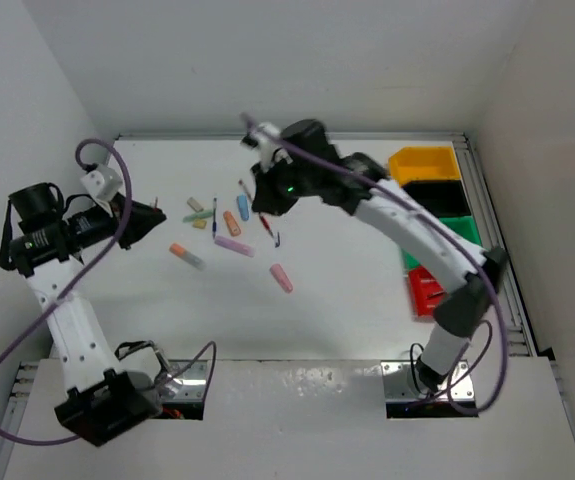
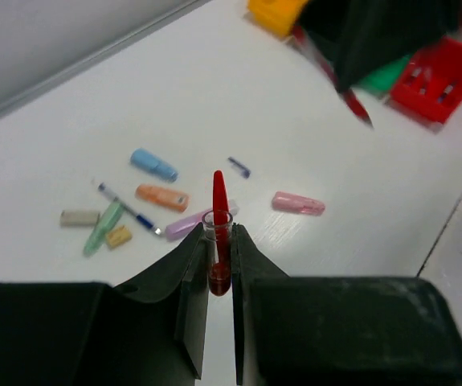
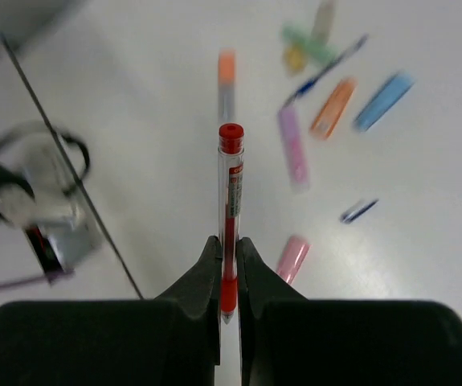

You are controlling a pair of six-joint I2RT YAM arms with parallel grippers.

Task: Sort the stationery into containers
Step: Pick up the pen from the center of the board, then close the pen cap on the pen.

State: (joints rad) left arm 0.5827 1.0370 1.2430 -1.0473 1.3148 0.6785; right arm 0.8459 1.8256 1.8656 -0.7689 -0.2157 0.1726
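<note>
My left gripper is raised at the table's left and is shut on a red pen cap that points forward. My right gripper hovers over the scattered stationery, shut on a red pen whose tip hangs down. On the table lie a pink marker, a lilac one, an orange one, a blue one and a blue pen. The yellow, black, green and red containers line the right edge.
A green marker, a beige piece and a small yellow piece lie at the left of the group. A small blue cap sits near the pink marker. White walls enclose the table on three sides.
</note>
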